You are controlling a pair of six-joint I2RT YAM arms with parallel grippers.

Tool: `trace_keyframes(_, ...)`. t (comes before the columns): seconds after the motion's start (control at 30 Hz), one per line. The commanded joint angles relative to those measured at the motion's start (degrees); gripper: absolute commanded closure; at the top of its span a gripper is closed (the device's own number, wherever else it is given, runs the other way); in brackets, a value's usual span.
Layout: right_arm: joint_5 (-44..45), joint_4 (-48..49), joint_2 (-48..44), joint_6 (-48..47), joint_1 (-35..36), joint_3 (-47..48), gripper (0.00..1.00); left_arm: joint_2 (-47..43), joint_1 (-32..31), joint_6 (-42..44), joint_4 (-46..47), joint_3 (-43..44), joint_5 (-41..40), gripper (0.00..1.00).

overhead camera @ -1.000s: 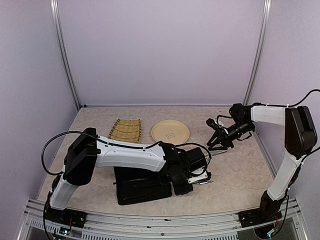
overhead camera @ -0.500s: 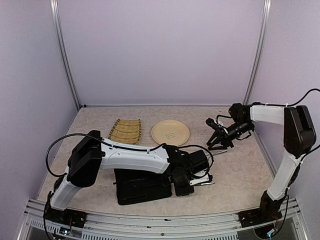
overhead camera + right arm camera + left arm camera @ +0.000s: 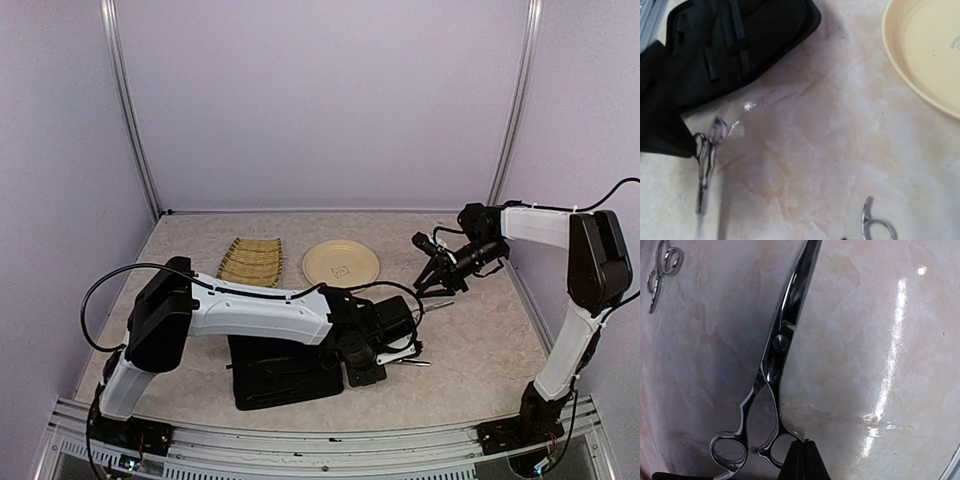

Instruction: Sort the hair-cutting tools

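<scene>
One pair of silver scissors point(image 3: 782, 355) lies on the marbled table right of the black case, blades pointing away from my left wrist camera. My left gripper point(image 3: 802, 452) is shut on the rim of its right finger ring; from above, that gripper point(image 3: 397, 348) sits low over these scissors point(image 3: 412, 362). A second pair of scissors point(image 3: 440, 305) lies further back and right, also seen as scissors point(image 3: 661, 275) and as a ring handle point(image 3: 875, 226). My right gripper point(image 3: 435, 288) hangs just above it, its fingers apart with nothing visible between them. No black clips show.
The black zip case point(image 3: 275, 375) lies open under the left arm, also seen as the case point(image 3: 735, 40). A woven bamboo tray point(image 3: 250, 262) and a cream plate point(image 3: 340, 264) sit at the back, with the plate point(image 3: 925, 55) near the right arm.
My left gripper has closed onto the scissors' finger ring. The right gripper has lifted and tilted slightly; its opening looks the same.
</scene>
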Motion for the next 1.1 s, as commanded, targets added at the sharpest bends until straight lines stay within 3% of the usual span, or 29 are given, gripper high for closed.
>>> trace_keyframes(0.0, -0.73, -2.74, -1.29, -0.4, -0.62, 2.39, 0.66, -6.63, 0.33, -2.1, 0.68, 0.52, -3.24, 1.0)
trace_keyframes(0.33, -3.2, -3.94, -1.19, 0.53, -0.5, 5.03, 0.66, -14.99, 0.74, -10.49, 0.04, -9.87, -6.96, 1.0)
trace_keyframes(0.6, 3.72, 2.61, -6.83, 4.58, 3.87, -6.43, 0.62, -18.1, 5.12, -18.49, 7.13, -15.53, -4.63, 0.66)
trace_keyframes(0.73, 8.71, 10.22, -11.81, 8.77, 8.3, -13.02, 0.54, -21.25, 7.15, -22.75, 11.62, -20.17, -8.63, 0.58)
trace_keyframes(0.9, 13.09, 14.97, -10.42, 13.35, 14.1, -13.77, 0.54, -24.32, 9.14, -29.24, 14.2, -22.4, -15.96, 0.47)
trace_keyframes(1.07, 16.39, 16.02, -6.91, 13.9, 20.0, -12.67, 0.54, -25.93, 11.2, -35.34, 12.84, -23.98, -20.11, 0.45)
